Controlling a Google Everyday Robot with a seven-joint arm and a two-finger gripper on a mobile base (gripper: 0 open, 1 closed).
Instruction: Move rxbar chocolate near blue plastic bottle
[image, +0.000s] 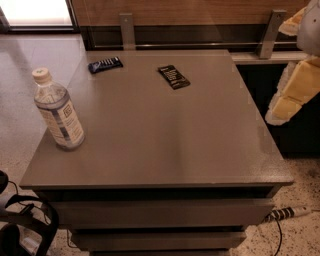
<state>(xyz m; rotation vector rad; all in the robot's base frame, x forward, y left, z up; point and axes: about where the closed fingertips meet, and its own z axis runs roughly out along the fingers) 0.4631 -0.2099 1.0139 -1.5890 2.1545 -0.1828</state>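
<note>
The rxbar chocolate (173, 77) is a flat black wrapper with white text. It lies on the grey table top (165, 140) near the far edge, right of centre. The blue plastic bottle (58, 111) stands upright near the table's left edge, with a cream cap and a white-and-blue label. It is well apart from the bar. My gripper (286, 102) hangs with the cream-yellow arm beyond the table's right edge, away from both things and touching neither.
A dark blue wrapper with white lettering (105, 64) lies at the table's far left. A wooden wall with metal brackets (127, 29) runs behind the table. A black cable loop (30, 225) and a power strip (285, 214) lie on the floor.
</note>
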